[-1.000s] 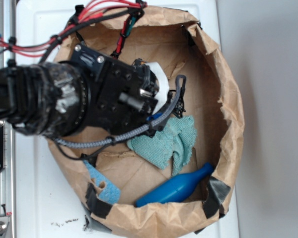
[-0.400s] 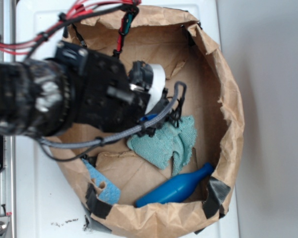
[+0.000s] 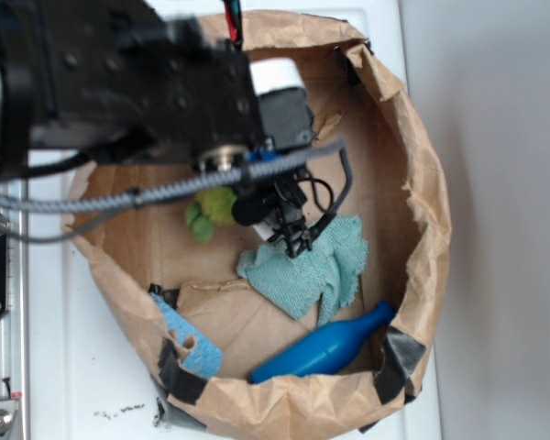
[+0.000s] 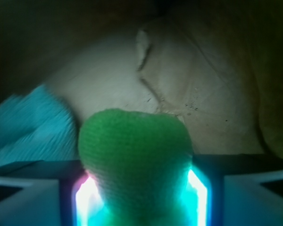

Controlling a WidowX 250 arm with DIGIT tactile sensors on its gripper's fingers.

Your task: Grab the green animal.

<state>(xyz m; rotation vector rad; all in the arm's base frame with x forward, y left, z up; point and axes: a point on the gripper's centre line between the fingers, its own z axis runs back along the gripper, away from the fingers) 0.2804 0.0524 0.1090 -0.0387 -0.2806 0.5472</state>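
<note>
The green animal (image 3: pixel 211 213) has a fuzzy yellow-green body, and it hangs just under my gripper (image 3: pixel 243 194) inside the paper-lined bin. In the wrist view the green animal (image 4: pixel 134 155) fills the space between the two lit jaws, and my gripper (image 4: pixel 138 190) is shut on it. Both jaws press against its sides. The fingertips themselves are hidden in the exterior view by the black wrist body.
A teal frayed cloth (image 3: pixel 304 270) lies right of the toy, seen also as the cloth (image 4: pixel 28 127) at the wrist view's left. A blue bottle (image 3: pixel 325 346) rests by the brown paper wall (image 3: pixel 431 211). A blue scrap (image 3: pixel 188 341) lies at the lower left.
The arm has risen toward the camera and shifted to the top of the frame. The green animal, hidden under the wrist before, now shows in the gripper. Cloth and bottle have not moved.
</note>
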